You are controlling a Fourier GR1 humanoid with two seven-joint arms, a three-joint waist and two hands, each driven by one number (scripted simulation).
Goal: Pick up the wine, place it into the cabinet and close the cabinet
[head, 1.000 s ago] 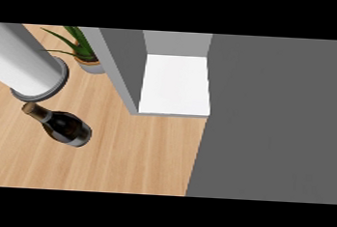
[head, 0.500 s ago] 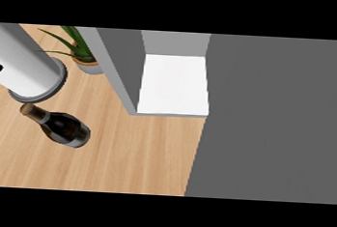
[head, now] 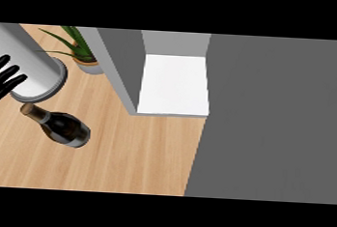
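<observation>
A dark wine bottle point(head: 65, 128) stands on the wooden counter point(head: 140, 157), seen from above, its neck pointing to the upper left. A grey cylinder stands on the counter at the upper left and ends just above the bottle's neck. The black fingers of my left hand point(head: 2, 77) show at the left edge, straight and spread, apart from the bottle. To the right, the cabinet is open and shows its white floor point(head: 174, 84). My right hand is out of view.
A potted green plant point(head: 80, 56) stands between the grey cylinder and the cabinet's grey side wall point(head: 124, 67). A large grey panel point(head: 271, 121) fills the right side of the view, over the counter's right edge.
My left hand's black fingers have come into view at the left edge. The bottle has not moved.
</observation>
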